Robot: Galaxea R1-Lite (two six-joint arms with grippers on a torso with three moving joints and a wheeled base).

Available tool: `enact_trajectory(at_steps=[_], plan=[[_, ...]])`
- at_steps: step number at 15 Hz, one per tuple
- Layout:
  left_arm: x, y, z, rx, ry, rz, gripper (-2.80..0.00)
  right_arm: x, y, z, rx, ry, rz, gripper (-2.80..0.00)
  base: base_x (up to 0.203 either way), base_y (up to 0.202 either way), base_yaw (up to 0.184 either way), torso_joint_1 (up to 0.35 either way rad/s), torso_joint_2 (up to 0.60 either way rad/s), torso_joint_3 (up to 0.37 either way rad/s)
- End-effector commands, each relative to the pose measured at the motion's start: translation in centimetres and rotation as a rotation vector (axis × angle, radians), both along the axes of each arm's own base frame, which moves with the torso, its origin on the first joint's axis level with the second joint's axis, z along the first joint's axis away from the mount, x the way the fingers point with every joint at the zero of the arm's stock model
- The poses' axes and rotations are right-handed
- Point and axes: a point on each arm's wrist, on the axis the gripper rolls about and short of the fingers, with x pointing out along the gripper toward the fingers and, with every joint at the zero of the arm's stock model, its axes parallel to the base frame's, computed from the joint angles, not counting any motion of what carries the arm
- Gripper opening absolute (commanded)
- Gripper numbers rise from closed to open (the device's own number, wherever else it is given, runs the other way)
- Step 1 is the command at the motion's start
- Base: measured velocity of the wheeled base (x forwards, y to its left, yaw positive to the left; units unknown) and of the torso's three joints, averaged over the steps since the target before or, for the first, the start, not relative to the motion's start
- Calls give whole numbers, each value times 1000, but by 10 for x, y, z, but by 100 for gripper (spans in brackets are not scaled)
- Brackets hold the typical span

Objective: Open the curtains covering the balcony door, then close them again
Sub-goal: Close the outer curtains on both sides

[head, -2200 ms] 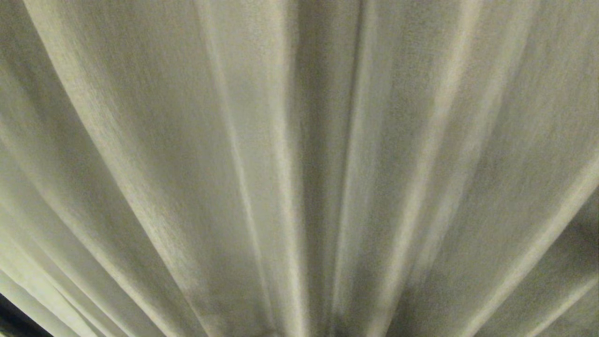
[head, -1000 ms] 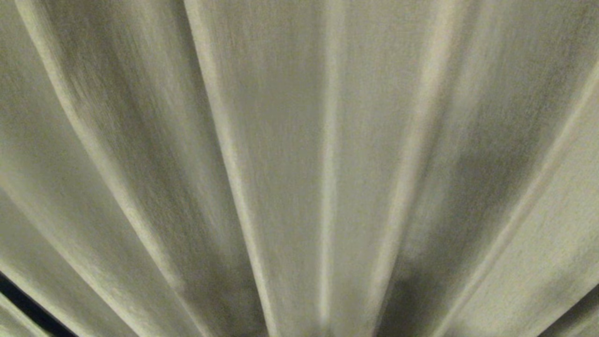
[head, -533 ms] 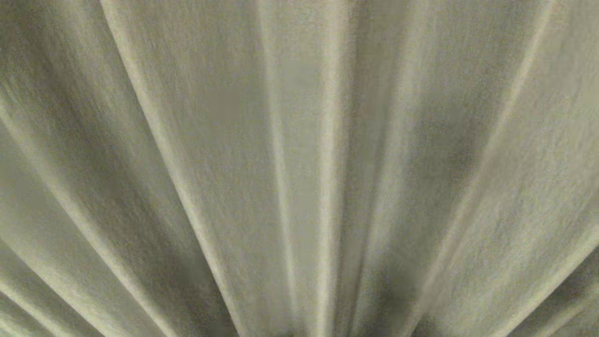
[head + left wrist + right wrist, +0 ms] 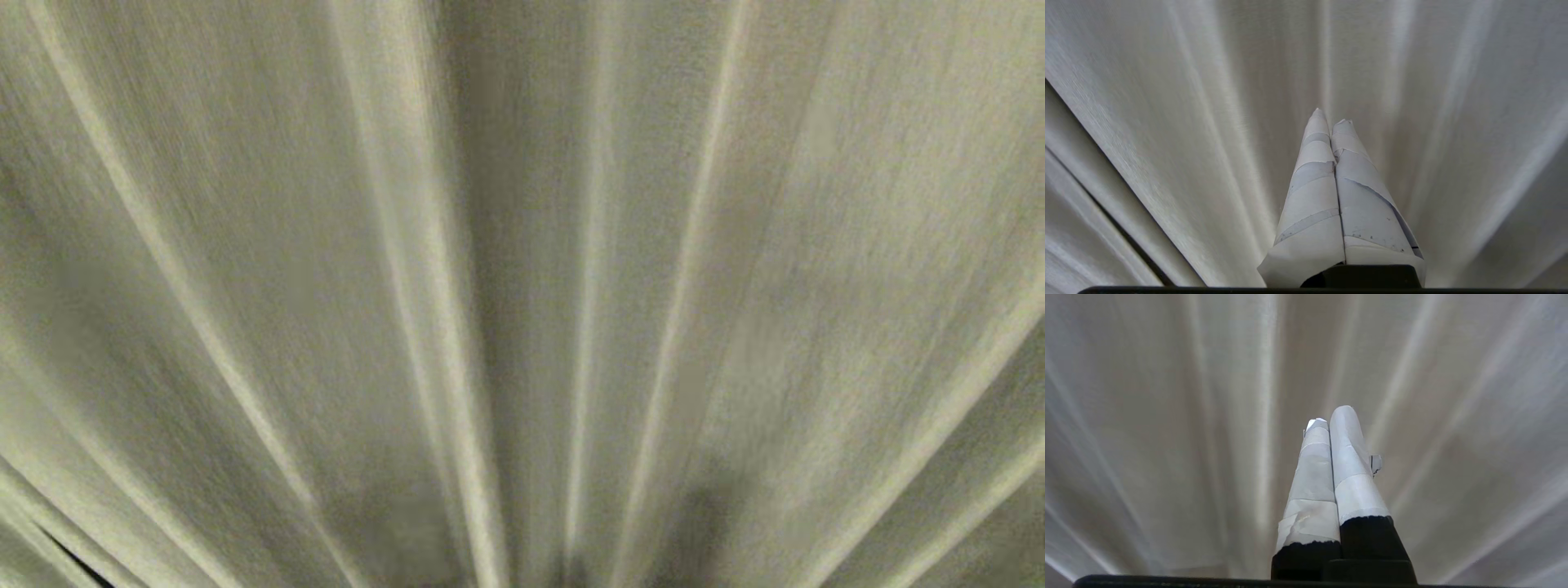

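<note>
Curtains [image 4: 522, 245] fill view | left fingers [image 4: 1314, 134] together | right fingers [image 4: 1345, 424] together

Dim, soft light; blurred curtains [image 4: 522, 245]; shadowed pleat folds fan out toward edges.

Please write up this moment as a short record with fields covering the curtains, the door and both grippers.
curtains: cream-white pleated fabric curtains fill every view, hanging in long folds
door: not visible; only a thin dark sliver shows between folds at the head view's lower left
left gripper: left gripper, white-taped fingers pressed together, holding nothing, pointing at the fabric
right gripper: right gripper, white-taped fingers over black bases, shut, empty, pointing at the fabric
contact with fabric: cannot tell for either gripper
arms in head view: none
</note>
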Motion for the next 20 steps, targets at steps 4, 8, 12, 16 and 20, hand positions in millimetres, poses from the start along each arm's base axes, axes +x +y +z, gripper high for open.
enact_trajectory(at_steps=[4, 8, 12, 16, 20], plan=[[0, 0, 0, 2, 1, 0, -280, 0, 0, 0, 20, 4, 6, -280, 0, 0, 0, 0, 0, 0], [0, 0, 0, 2, 1, 0, -280, 0, 0, 0, 40, 5, 3, -280, 0, 0, 0, 0, 0, 0], [0, 0, 0, -15, 1, 0, -280, 0, 0, 0, 41, 6, 3, -280, 3, 13, -2, -1, 1, 0], [0, 0, 0, -35, 1, 1, -280, 0, 0, 0, 41, 7, 3, -280, 2, 152, -2, 1, 5, 6], [0, 0, 0, -38, 1, 1, -280, 0, 0, 0, 41, 7, 3, -280, 0, 195, 2, 1, 2, 3]])
